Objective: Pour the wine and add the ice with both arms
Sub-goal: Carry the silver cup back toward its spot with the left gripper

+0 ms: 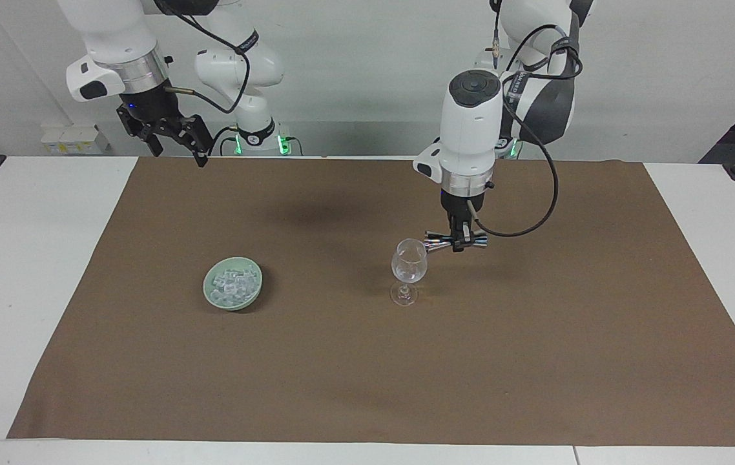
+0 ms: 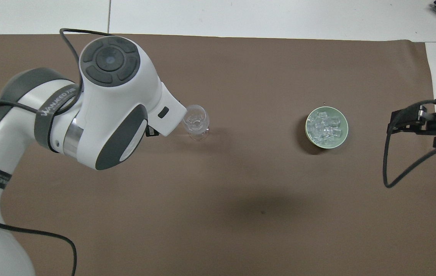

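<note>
- My left gripper [image 1: 456,244] hangs over the brown mat [image 1: 535,361], just beside the rim of the wine glass [image 1: 408,267], toward my left arm's end of the table [image 1: 31,271]. Its fingertips are closed on a small metal thing whose ends stick out sideways.
- In the overhead view my own left forearm covers that gripper, so only the glass [image 2: 196,123] shows beside the wrist.
- The wine glass stands upright on the mat, near the middle of the table.
- The ice [image 1: 233,285] lies heaped in a pale green bowl [image 1: 232,301], well apart from the glass toward my right arm's end.
- My right gripper [image 1: 174,139] waits in the air over the mat's near edge, at my right arm's end, jaws spread wide and empty.
</note>
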### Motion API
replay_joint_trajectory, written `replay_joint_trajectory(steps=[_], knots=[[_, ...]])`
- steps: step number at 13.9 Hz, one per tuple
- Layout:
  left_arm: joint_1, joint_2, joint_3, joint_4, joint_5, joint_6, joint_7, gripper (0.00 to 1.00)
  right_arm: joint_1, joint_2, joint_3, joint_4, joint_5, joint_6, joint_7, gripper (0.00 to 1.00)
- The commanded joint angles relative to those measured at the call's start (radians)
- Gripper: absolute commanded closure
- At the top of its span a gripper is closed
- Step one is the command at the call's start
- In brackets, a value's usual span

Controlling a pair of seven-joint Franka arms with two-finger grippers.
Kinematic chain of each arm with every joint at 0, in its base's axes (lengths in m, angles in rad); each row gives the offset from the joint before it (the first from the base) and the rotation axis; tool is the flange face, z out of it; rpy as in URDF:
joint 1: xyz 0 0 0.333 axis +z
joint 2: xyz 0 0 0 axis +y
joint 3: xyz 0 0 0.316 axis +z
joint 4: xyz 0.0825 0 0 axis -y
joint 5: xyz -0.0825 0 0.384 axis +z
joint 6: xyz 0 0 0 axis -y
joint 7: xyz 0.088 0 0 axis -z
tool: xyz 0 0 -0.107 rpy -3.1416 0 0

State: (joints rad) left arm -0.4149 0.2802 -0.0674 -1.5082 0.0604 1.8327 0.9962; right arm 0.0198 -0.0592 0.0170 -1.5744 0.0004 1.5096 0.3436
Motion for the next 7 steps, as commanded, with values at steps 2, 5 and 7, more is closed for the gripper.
replay_joint_trajectory(steps=[2,5,7], knots=[[0.122,0.017,0.000,0.037,-0.126,-0.018,0.108,1.00,-0.014,-0.008,0.003,-0.013,0.026,0.017,-0.029,0.00],[0.260,0.040,0.000,0.037,-0.311,-0.023,0.353,1.00,-0.014,-0.008,0.003,-0.013,0.026,0.017,-0.029,0.00],[0.358,0.050,0.000,0.034,-0.431,-0.026,0.520,1.00,-0.014,-0.010,0.003,-0.013,0.026,0.017,-0.029,0.00]])
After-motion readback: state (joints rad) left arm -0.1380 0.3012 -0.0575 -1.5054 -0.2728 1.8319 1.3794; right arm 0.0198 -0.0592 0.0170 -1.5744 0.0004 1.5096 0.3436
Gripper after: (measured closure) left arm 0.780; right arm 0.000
